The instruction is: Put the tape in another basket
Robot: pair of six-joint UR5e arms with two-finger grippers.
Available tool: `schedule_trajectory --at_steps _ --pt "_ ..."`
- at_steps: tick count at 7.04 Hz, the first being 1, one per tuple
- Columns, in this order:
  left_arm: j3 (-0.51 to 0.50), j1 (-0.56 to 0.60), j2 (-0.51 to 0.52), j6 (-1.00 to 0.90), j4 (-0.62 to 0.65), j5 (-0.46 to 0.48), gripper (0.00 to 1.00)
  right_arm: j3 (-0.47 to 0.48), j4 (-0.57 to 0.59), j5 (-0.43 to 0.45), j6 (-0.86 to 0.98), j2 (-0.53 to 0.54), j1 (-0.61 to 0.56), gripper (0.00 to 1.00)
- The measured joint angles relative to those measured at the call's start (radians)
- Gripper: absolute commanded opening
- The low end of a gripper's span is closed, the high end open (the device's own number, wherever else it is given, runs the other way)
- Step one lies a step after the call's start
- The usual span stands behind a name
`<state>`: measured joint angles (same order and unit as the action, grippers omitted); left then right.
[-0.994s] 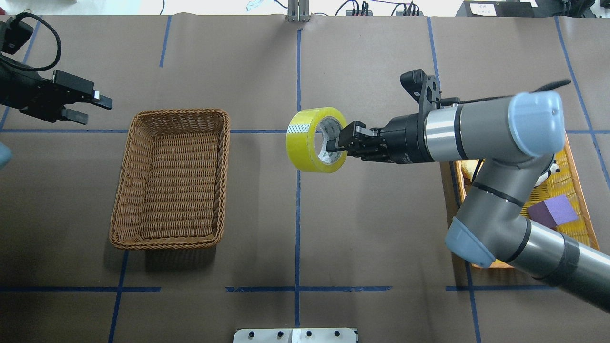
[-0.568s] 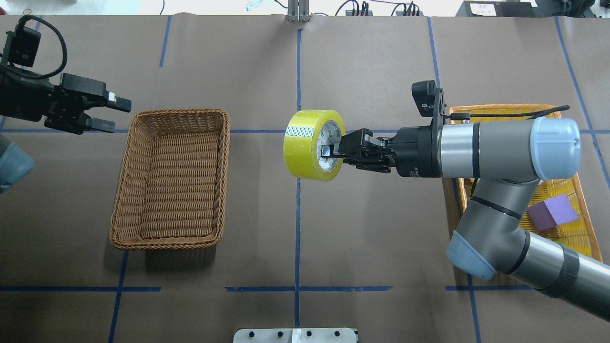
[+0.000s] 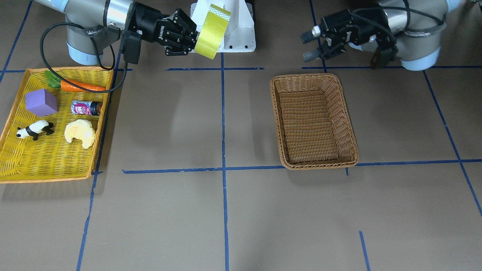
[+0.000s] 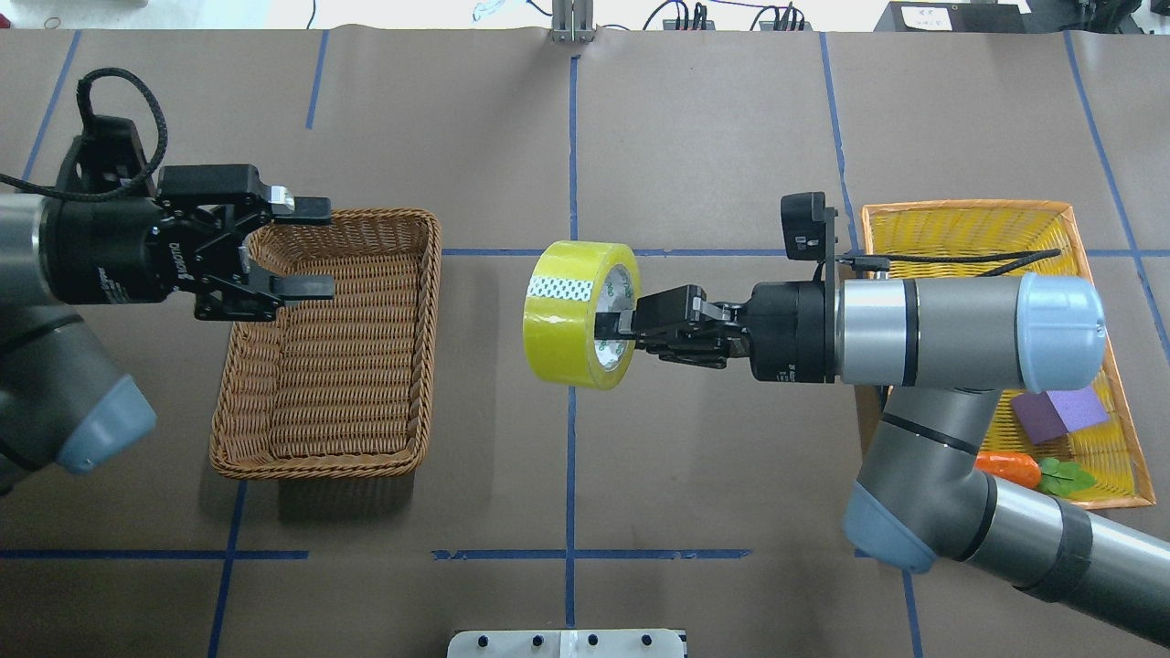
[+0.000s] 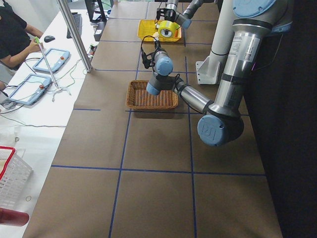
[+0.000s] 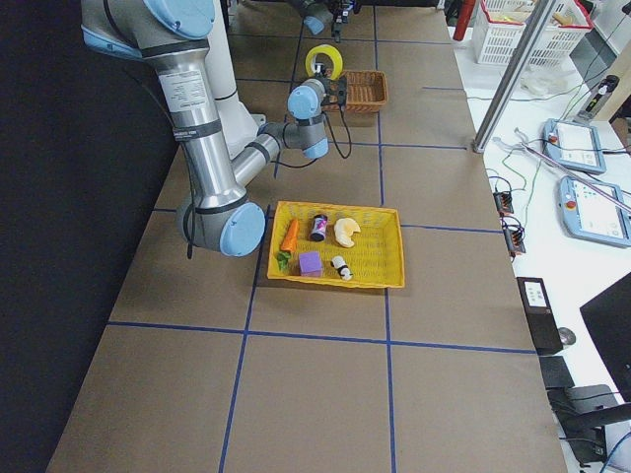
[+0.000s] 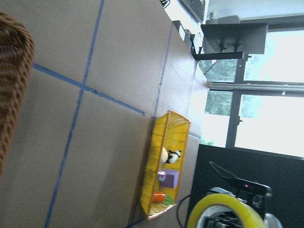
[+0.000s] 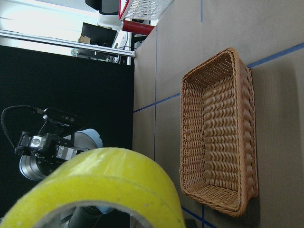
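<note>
The tape [image 4: 556, 322] is a wide roll of translucent yellow-green packing film wound on a grey-white cardboard core. Green print shows on the inside of the core, and a white strip with a dotted pattern lies across the outer face. It is held in the air, standing on edge with its open core facing the right arm. It hangs above the middle of the brown-paper table [image 4: 731, 457], roughly over the central blue line [image 4: 570, 475]. It is well apart from the brown wicker basket [image 4: 311, 470] on one side and the yellow tray [image 4: 969, 206] on the other. The right gripper [image 4: 611, 324] reaches in level from the tray side and is clamped on the roll's wall, with one finger visible inside the core. The left gripper [image 4: 313, 249] is raised over the basket's left edge as seen from overhead, its fingers spread apart with nothing between them. The basket is deep, with a braided rim and nothing inside. In the tray lie a purple cube [image 3: 41, 102], a carrot [image 3: 81, 86], a panda figure [image 3: 34, 130], a small can [image 3: 86, 108] and a pale croissant toy [image 3: 80, 133].
</note>
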<state>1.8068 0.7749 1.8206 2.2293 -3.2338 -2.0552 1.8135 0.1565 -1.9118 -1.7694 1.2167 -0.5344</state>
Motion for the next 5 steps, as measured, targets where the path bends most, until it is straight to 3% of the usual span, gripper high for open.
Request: schedule_trajectory --at_steps 3,5 --pt "0.031 -0.14 0.059 0.136 -0.032 0.186 1.0 0.009 -0.008 0.001 -0.005 -0.025 0.066 0.01" --pt "0.03 -0.176 0.079 0.151 -0.034 0.208 1.0 0.01 -0.008 0.001 -0.004 -0.038 0.102 0.01"
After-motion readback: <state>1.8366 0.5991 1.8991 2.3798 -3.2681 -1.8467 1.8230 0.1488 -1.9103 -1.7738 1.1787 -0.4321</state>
